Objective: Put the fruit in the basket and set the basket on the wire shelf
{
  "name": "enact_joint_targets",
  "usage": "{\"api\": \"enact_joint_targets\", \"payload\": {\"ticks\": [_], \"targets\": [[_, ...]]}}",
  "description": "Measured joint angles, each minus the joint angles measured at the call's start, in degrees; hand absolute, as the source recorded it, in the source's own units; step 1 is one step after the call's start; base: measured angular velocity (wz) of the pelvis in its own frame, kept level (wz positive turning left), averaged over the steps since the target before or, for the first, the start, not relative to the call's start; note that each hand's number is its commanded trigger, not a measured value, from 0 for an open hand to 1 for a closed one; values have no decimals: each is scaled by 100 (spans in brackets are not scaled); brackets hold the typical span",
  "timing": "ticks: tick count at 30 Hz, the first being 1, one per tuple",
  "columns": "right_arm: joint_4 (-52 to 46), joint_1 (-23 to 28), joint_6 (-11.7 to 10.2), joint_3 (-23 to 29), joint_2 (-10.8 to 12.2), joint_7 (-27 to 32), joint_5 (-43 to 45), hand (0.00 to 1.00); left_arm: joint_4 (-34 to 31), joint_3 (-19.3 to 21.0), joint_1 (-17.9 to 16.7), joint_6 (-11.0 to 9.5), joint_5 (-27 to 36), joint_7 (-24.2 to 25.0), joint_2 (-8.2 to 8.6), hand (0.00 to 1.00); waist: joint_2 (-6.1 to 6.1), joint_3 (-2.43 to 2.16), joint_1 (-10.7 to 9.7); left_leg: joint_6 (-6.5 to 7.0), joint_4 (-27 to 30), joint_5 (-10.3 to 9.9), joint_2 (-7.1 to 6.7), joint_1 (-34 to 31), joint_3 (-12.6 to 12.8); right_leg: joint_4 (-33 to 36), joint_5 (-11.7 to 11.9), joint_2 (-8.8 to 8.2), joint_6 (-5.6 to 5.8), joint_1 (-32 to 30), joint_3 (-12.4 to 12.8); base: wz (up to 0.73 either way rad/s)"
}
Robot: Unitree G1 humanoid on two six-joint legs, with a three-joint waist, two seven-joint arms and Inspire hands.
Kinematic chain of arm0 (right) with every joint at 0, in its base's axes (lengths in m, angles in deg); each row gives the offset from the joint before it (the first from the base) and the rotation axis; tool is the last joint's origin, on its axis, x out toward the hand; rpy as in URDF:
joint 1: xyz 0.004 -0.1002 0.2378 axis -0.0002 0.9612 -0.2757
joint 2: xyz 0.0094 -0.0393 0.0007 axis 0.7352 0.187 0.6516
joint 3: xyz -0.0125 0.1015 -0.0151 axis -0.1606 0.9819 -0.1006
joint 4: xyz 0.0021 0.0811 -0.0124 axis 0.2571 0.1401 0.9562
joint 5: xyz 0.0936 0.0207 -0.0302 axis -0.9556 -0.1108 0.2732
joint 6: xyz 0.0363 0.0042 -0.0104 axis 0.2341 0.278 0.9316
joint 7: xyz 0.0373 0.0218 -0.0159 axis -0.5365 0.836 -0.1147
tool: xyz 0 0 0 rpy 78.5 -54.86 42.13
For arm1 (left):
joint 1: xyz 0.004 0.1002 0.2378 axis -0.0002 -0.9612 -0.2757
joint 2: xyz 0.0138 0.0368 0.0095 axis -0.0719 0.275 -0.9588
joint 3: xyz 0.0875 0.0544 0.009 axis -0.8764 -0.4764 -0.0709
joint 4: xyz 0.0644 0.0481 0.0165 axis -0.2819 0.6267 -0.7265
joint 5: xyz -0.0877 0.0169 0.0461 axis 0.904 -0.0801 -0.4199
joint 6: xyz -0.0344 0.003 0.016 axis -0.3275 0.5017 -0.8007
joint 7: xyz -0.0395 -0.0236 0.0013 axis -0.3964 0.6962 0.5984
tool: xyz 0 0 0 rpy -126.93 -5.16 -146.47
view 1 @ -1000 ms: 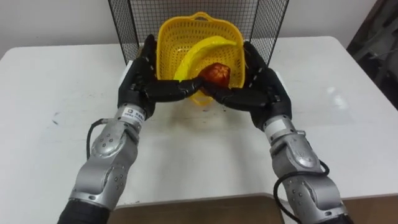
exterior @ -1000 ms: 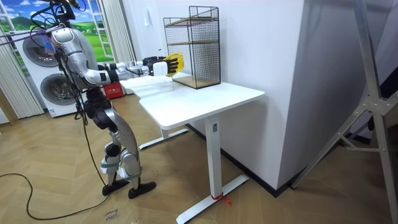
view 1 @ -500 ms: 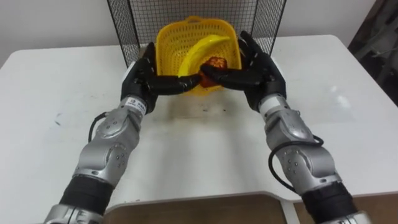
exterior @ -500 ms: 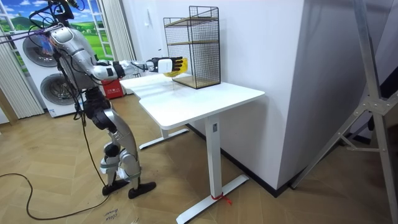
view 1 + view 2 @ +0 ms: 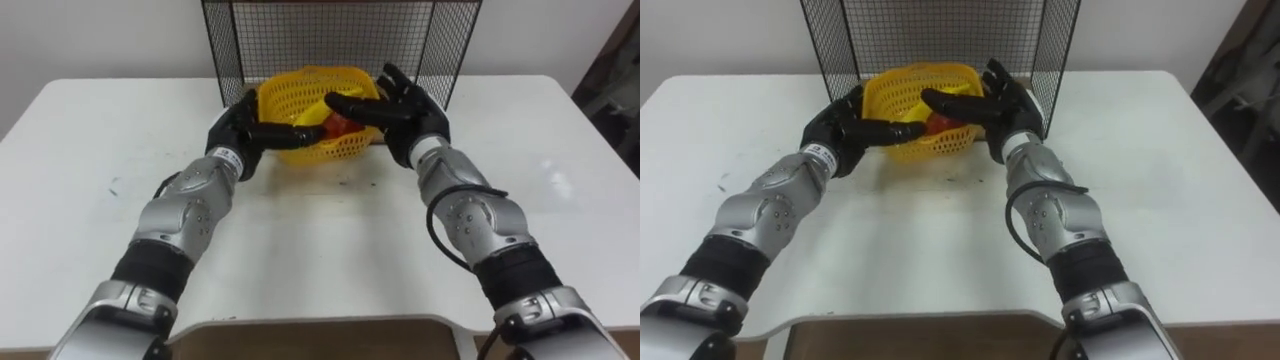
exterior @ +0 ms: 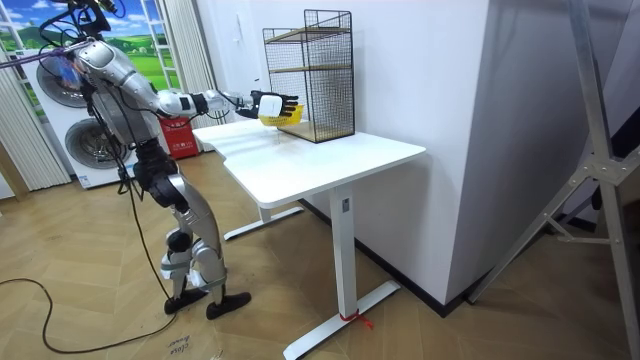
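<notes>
The basket (image 5: 335, 148) is at the open front of the wire shelf (image 5: 300, 35), by the table's (image 5: 100, 150) far edge. A banana (image 5: 312, 108) and a red fruit (image 5: 341, 124) lie inside it. The 2 hands are open on either side of it. The left hand (image 5: 232, 132) and right hand (image 5: 408, 118) each reach a thumb over the rim. The robot stands at the table's near edge, arms stretched forward.

A white table (image 6: 340, 155) stands on wood floor (image 6: 450, 330), 2 stacked washing machines (image 6: 90, 150) behind it.
</notes>
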Motion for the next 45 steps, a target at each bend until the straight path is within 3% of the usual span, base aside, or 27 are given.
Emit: {"api": "enact_joint_targets", "payload": {"ticks": [20,27,34,40,45], "targets": [[1097,-25,76,101,114,-33,-226,0,675,-27,-77,8,178,-44,137,0,48,6,-52,71,-179,38,-28,541,-56,-395,133,-9,135,708,-15,2],[1170,525,49,-20,114,-224,-262,0,707,-240,-382,5,295,-81,177,0,64,-3,-181,74,-181,40,-26,615,-115,-391,133,-37,134,806,-136,5],[1149,601,-106,-12,115,-242,-108,0,694,-238,-382,-69,287,-68,303,0,172,-80,-206,76,-217,41,-29,613,-127,-374,131,-38,125,801,-134,0],[900,602,-105,-5,28,-249,-111,0,412,-232,-382,-68,273,-51,264,0,196,-106,-246,83,-177,44,-105,436,-155,-287,127,-61,119,594,-120,-3],[249,655,-84,98,-121,-230,43,0,-337,-218,-393,-31,1,-58,189,0,200,-108,-302,118,-194,72,-98,380,-157,-258,127,-87,127,482,-80,-2]]}}
